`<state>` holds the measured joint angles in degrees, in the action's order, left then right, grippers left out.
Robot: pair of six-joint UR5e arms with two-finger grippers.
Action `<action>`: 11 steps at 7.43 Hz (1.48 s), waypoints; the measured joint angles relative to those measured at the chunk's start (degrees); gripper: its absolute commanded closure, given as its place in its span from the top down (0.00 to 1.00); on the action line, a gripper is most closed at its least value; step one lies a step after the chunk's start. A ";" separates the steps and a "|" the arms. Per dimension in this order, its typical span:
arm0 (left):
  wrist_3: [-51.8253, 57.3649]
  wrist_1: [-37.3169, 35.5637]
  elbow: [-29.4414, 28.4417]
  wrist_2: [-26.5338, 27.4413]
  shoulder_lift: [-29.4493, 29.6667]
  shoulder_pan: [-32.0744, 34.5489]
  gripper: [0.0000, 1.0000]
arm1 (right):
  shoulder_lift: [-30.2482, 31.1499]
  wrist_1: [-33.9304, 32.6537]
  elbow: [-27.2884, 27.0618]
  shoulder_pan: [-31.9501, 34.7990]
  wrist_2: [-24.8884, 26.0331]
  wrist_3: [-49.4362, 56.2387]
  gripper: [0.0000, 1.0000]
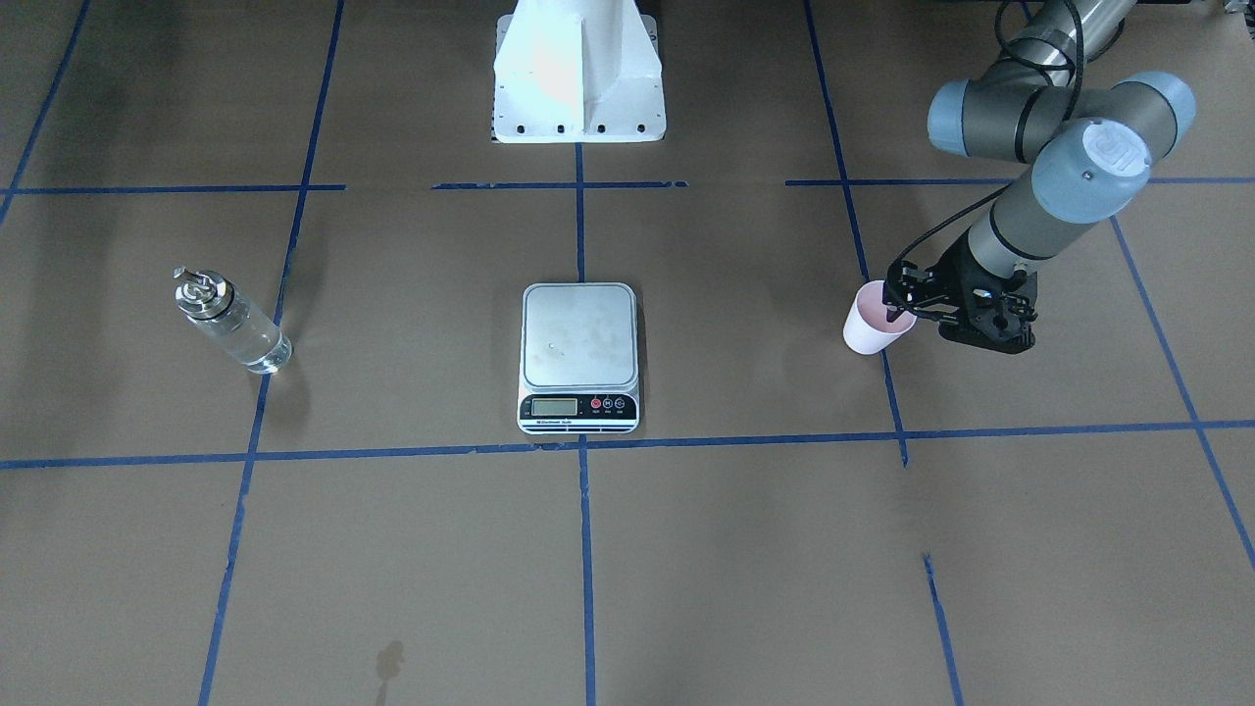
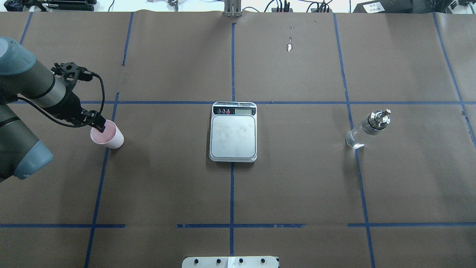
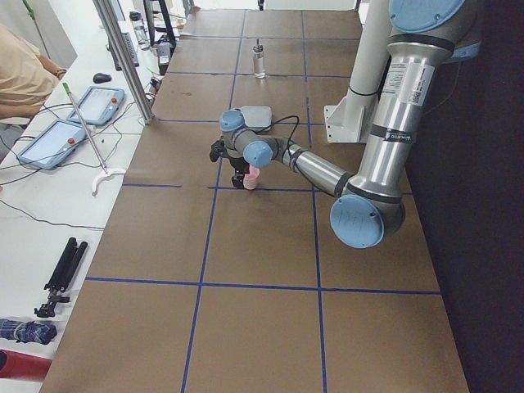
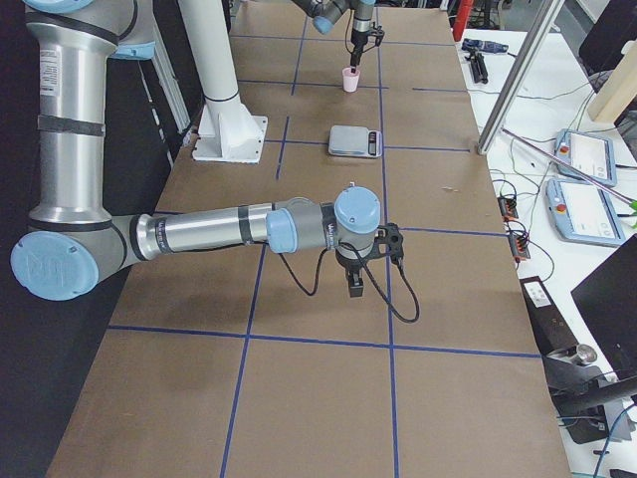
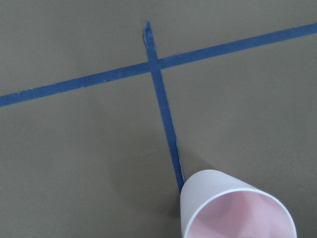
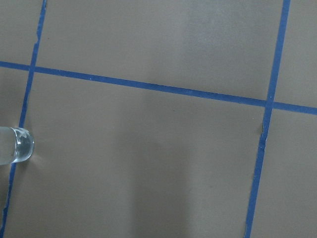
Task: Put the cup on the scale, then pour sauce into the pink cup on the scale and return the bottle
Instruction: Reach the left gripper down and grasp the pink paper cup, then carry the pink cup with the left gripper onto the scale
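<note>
A pink cup (image 2: 108, 137) is seen standing upright on the brown table (image 2: 297, 186), on a blue tape line, well apart from the scale (image 2: 233, 136). The left gripper (image 2: 99, 127) is set at the cup's rim, with one finger (image 2: 101, 128) dipped inside. Whether the wall is pinched cannot be told. The bottle (image 2: 366, 130) stands on the scale's other side. The right gripper (image 4: 355, 287) is held above the table; its opening cannot be judged.

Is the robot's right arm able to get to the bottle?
Probably yes. The bottle stands alone on open table on that arm's side, with nothing around it, and the right wrist camera sees its base at the picture's edge.
</note>
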<state>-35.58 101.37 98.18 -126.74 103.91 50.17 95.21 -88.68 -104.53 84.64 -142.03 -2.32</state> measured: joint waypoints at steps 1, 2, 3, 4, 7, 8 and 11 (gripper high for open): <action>0.07 0.13 -0.47 0.00 0.27 -0.32 0.04 | -0.02 0.00 0.02 -0.07 0.00 -0.01 1.00; 0.12 0.15 -0.63 -0.02 0.42 -0.78 0.00 | -0.01 0.00 0.02 -0.11 0.00 -0.08 1.00; 0.13 0.11 -0.67 -0.09 0.47 -1.15 0.00 | 0.00 -0.02 -0.01 -0.14 0.00 -0.12 1.00; 0.08 -0.08 -0.50 -0.17 0.55 -1.30 0.00 | 0.00 -0.03 -0.02 -0.16 0.00 -0.14 1.00; -3.51 -6.75 3.86 -0.25 4.13 -1.16 0.00 | -0.03 0.00 0.03 -0.18 0.21 -0.13 1.00; -8.07 -9.84 4.85 -0.20 7.77 -1.75 0.00 | -0.03 0.00 0.03 -0.24 0.33 -0.09 1.00; -21.17 -11.19 3.43 0.95 19.35 -7.48 0.00 | -0.03 0.00 0.03 -0.37 0.52 -0.06 1.00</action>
<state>-56.75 90.18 101.60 -125.79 123.26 42.69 95.18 -88.68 -104.50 84.27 -141.52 -2.37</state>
